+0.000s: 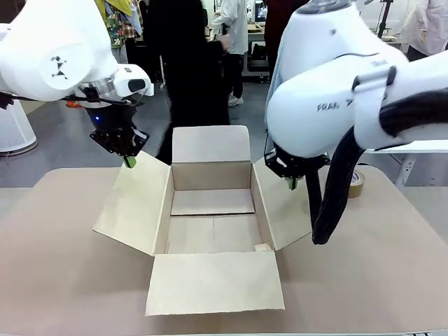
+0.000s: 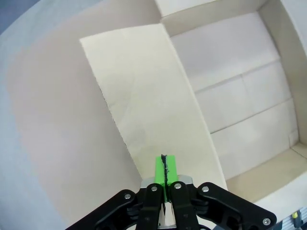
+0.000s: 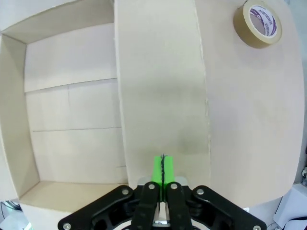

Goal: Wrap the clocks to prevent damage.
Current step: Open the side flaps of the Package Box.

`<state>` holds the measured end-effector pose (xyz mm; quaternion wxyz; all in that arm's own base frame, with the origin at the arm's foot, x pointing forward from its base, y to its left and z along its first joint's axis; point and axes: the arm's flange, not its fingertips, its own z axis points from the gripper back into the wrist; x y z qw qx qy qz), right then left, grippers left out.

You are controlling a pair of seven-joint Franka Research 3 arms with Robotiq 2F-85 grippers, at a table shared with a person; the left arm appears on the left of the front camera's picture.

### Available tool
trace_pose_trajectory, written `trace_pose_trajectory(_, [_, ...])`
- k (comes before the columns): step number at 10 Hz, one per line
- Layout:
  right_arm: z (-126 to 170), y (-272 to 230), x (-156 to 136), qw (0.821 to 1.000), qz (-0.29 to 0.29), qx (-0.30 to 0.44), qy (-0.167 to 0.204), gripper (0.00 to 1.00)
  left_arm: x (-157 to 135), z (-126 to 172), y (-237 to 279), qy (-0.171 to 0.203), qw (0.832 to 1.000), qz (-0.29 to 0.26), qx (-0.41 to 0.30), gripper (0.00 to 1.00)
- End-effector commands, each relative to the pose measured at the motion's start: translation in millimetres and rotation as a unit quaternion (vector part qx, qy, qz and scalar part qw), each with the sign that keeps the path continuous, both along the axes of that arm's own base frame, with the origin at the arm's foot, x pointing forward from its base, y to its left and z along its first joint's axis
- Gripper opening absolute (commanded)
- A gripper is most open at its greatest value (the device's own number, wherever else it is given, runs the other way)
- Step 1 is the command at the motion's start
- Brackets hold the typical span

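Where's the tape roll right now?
The tape roll lies on the table at the robot's right, just outside the box's right flap.

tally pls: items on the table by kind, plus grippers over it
Cardboard box: 1
Tape roll: 1
Grippers: 2, left gripper and right gripper
Total: 4
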<state>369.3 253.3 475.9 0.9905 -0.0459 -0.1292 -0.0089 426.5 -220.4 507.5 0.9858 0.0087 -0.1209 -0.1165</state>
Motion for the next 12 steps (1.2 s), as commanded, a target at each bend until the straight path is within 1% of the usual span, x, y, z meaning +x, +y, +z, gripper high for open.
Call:
trace_pose_trajectory(1, [-17,5,20,0.999,-0.018,-0.021,-0.019,0.01,17,-19,-12,0.019,0.999,0.028,0.025,0.0])
trace_pose_trajectory(4, [-36,-4,26,0.998,-0.038,-0.037,-0.038,0.01,29,-50,-15,0.045,0.998,0.039,0.033,0.0])
trace_pose_trajectory(6, [-52,-18,33,0.997,-0.06,-0.037,-0.037,0.01,34,-64,-12,0.046,0.995,0.065,0.061,0.0])
trace_pose_trajectory(9, [-95,-39,47,0.998,-0.066,0.004,0.005,0.01,43,-99,-4,0.079,0.992,0.078,0.064,0.0])
trace_pose_trajectory(10, [-107,-41,50,0.998,-0.064,0.011,0.02,0.01,46,-107,-1,0.08,0.992,0.078,0.054,0.0])
trace_pose_trajectory(11, [-120,-41,54,0.997,-0.059,0.022,0.034,0.01,52,-114,4,0.066,0.994,0.089,0.028,0.0])
trace_pose_trajectory(12, [-129,-40,55,0.997,-0.054,0.03,0.039,0.01,56,-123,9,0.06,0.993,0.097,0.001,0.0])
